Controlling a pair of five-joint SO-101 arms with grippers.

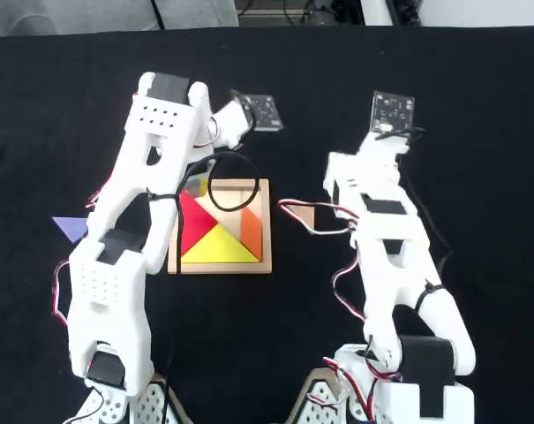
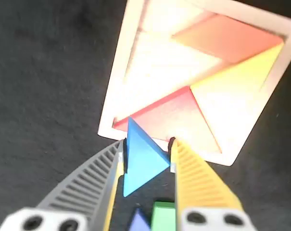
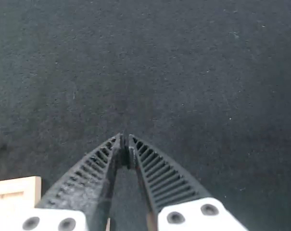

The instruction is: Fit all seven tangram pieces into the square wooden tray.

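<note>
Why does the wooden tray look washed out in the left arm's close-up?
Left wrist view: light glares off the wooden tray, paling its pieces, while the blue triangle in the left hand looks vivid. High view: the tray is evenly lit. Right wrist view: no glare on the black cloth.

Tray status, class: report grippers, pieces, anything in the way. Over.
Left gripper shut on blue triangle at tray rim. Right gripper shut, empty, over cloth. Red piece, yellow piece, orange piece seated; purple triangle out on cloth. Black cable loops over tray.
</note>
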